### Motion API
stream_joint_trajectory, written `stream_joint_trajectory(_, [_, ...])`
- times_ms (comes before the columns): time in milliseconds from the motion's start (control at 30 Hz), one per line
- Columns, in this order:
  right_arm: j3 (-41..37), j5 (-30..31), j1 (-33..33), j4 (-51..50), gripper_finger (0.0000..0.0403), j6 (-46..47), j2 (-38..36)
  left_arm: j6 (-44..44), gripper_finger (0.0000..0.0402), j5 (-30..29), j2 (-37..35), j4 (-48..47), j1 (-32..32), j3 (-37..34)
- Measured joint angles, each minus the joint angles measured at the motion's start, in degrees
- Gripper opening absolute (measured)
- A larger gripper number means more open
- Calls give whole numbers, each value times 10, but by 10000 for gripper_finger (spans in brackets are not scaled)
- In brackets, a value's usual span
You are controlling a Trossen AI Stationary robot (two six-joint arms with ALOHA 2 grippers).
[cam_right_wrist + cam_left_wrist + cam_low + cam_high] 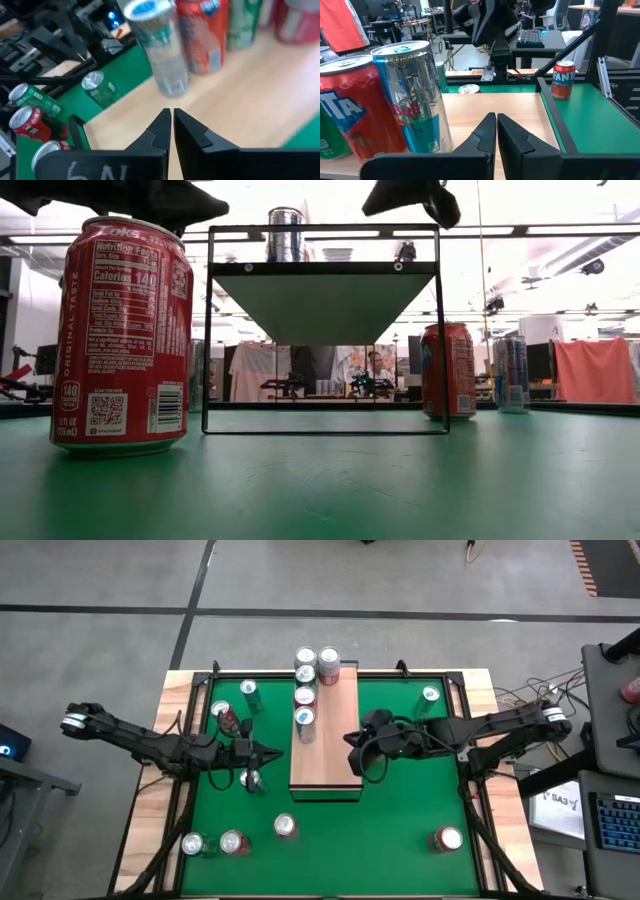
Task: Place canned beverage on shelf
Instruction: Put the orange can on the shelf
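While both grippers are pressed together and hold nothing, the shelf (325, 765) runs up and down mid-frame. A loose can (254, 780) stands just below the left gripper (268, 753); the right gripper (353, 739) is across the shelf.

bright, even overhead light
ceiling strip lights (560, 230) glare white in the low view; soft shadows beside the shelf (324, 730); right wrist view's cans (160, 47) blurred.

Both arms are stretched inward from opposite sides; the left tool (268, 753) and right tool (352, 739) are closed and empty.
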Motion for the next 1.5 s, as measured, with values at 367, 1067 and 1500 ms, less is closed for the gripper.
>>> stream_joint_trajectory(367, [0,-87,0,-148,13,170,7,31,0,0,-15,0,0,0])
stream_joint_trajectory(1067, [0,-369,57,-342,13,469,1,131,0,0,-16,67,0,0])
stream_joint_trajectory(1500, [14,-471,201,-451,13,666,2,153,0,0,-16,82,1,0])
